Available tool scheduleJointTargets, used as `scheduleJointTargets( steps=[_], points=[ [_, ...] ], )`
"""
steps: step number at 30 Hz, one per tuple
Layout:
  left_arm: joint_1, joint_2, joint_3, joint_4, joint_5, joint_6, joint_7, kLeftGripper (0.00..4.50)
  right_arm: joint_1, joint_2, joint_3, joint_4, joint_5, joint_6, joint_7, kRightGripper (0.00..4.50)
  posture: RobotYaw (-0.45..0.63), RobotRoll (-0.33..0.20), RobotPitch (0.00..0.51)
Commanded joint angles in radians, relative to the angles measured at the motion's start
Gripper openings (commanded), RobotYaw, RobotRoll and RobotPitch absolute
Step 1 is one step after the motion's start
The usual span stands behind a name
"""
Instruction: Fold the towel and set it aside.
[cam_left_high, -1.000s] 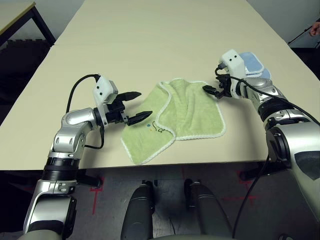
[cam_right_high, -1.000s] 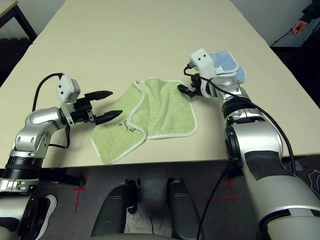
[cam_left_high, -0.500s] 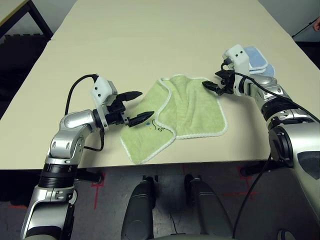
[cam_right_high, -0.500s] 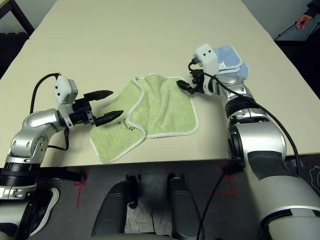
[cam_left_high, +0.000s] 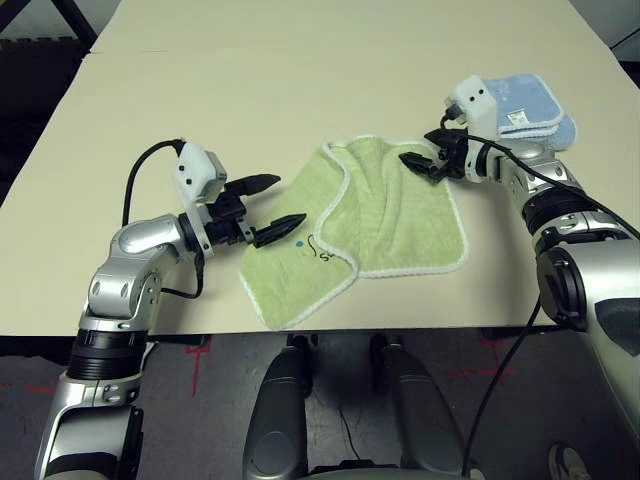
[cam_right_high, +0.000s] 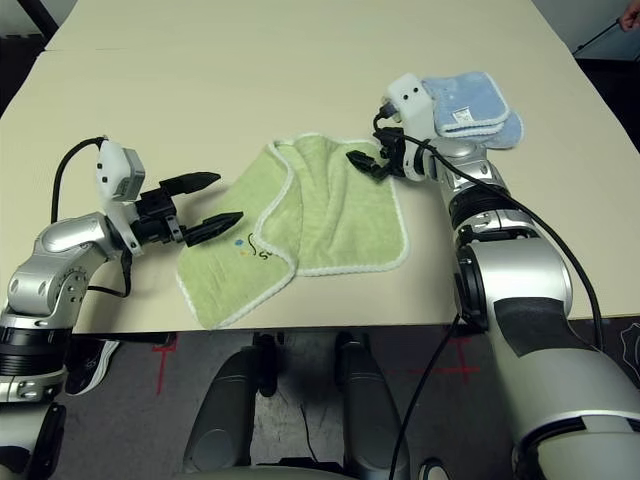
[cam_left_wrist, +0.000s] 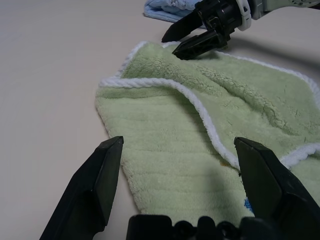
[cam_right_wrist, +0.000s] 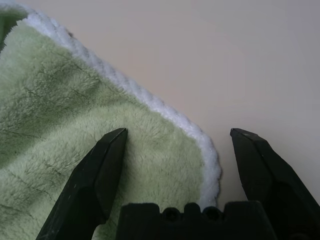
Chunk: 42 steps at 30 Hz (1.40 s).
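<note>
Left pincer released, fingers spread, level, just beside left edge of light green terry towel with white stitched edging. Right pincer released too, over towel's far right corner. Towel lies half folded near front edge of beige table, left flap lapped over right part. Small dark embroidered mark on towel, not readable. Smaller light blue folded towel behind right pincer. Dark floor under table, red tape marks.

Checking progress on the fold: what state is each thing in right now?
towel: flat on the table, left part folded over, not held
blue towel: folded, lying apart
left gripper: open, empty
right gripper: open, empty, over the towel's far corner
</note>
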Motion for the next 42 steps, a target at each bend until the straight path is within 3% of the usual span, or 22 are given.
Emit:
scheduleJointTargets(
  steps=[1, 9, 10, 13, 23, 28, 34, 42],
  points=[
    [0.021, 0.012, 0.006, -0.032, -0.013, 0.014, 0.002, 4.50, 0.025, 0.000, 0.010, 0.023, -0.010, 0.035, -0.003, 4.46, 0.10, 0.000, 0.349],
    [0.015, 0.015, 0.005, -0.036, -0.015, 0.016, 0.005, 4.50, 0.011, -0.043, 0.027, 0.022, -0.030, 0.030, 0.011, 4.46, 0.10, 0.000, 0.340],
    [0.014, 0.015, 0.004, -0.034, -0.014, 0.015, 0.005, 4.50, 0.013, -0.046, 0.041, 0.021, -0.042, 0.019, 0.012, 4.30, 0.10, 0.000, 0.339],
    [0.008, 0.014, 0.002, -0.032, -0.014, 0.014, 0.006, 4.50, 0.015, -0.047, 0.062, 0.020, -0.057, 0.009, 0.021, 3.52, 0.10, 0.000, 0.335],
    [-0.006, 0.018, 0.000, -0.017, -0.007, 0.004, 0.001, 4.50, 0.025, -0.084, 0.068, -0.001, -0.045, 0.025, 0.106, 0.03, 0.09, 0.000, 0.312],
    [-0.025, 0.011, -0.008, 0.003, -0.002, -0.005, -0.001, 4.50, 0.033, -0.095, 0.001, -0.037, 0.028, -0.003, 0.125, 0.03, 0.07, 0.000, 0.300],
    [-0.046, -0.001, -0.020, 0.026, 0.000, -0.019, -0.003, 4.50, 0.064, -0.075, -0.136, -0.145, 0.192, -0.097, 0.177, 0.03, 0.05, 0.000, 0.291],
    [-0.073, -0.011, -0.038, 0.048, -0.002, -0.024, -0.009, 4.50, 0.153, -0.017, -0.164, -0.367, 0.298, -0.247, 0.230, 0.03, 0.03, 0.000, 0.282]
  ],
)
